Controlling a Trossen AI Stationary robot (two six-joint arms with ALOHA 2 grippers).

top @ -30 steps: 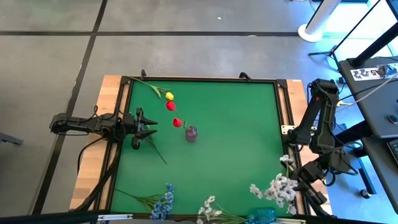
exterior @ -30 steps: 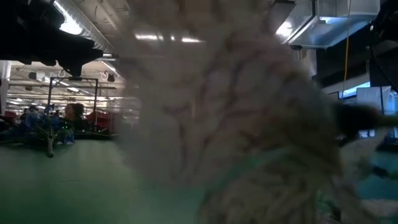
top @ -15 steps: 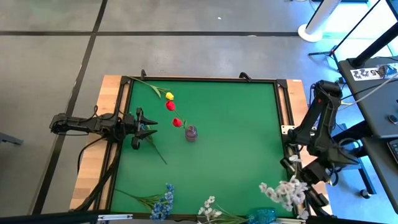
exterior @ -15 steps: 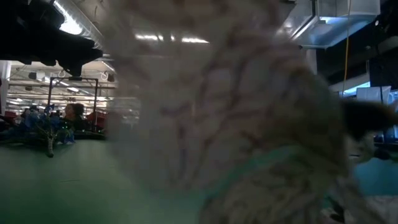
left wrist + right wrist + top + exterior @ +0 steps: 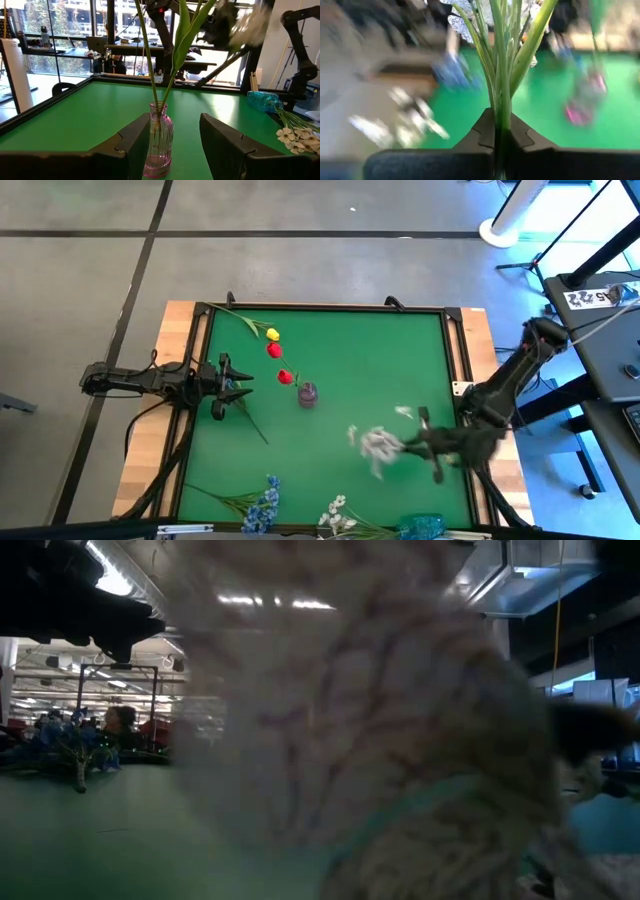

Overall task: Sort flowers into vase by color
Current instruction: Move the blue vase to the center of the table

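Our right gripper (image 5: 425,442) has swung its white spray (image 5: 379,444) inward over the mat, jaws clenched on its stems, left gripper (image 5: 237,385) part open, empty.

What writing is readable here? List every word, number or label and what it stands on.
No text reads clearly.
White tag on the dark stand at the high view's right edge: dark marks, too small to read.
Pink ribbed glass vase: no label.
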